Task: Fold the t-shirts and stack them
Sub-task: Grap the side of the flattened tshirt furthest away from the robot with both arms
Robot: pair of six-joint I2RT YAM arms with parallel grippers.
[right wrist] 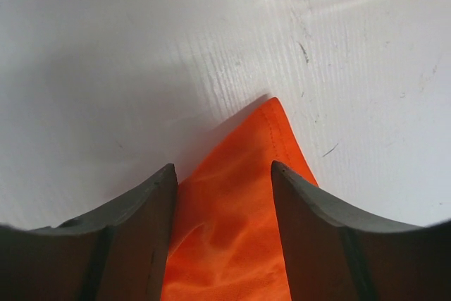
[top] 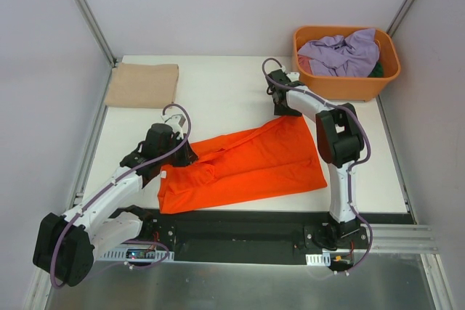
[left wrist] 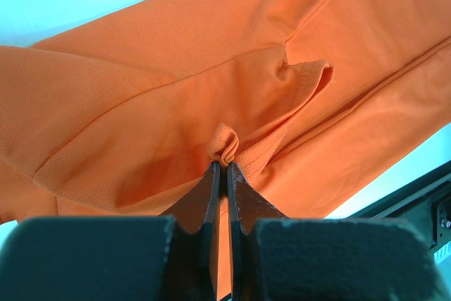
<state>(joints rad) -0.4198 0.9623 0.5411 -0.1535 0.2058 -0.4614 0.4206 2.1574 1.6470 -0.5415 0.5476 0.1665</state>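
Setting: white table [top: 218, 92] inside pale grey walls. Far left corner: tan shirt [top: 142, 85], folded flat, well apart from everything else. Next, left gripper [top: 186, 155] at the left end of the orange shirt [top: 247, 165]. The wrist view shows its jaws pressed together on a small puckered fold of the orange cloth, which bunches right at the tips.

The orange shirt lies spread across the near middle of the table. It is partly folded over itself and wrinkled at the left, and its far right corner runs up toward the right gripper [top: 289, 110]. That one is low over the table with fingers apart. The shirt's pointed corner lies between them — not clamped.

Far right corner: orange plastic basket [top: 346, 86] holding a crumpled lavender shirt [top: 341, 52]. A bit of dark green cloth [top: 376, 70] shows at its right side.
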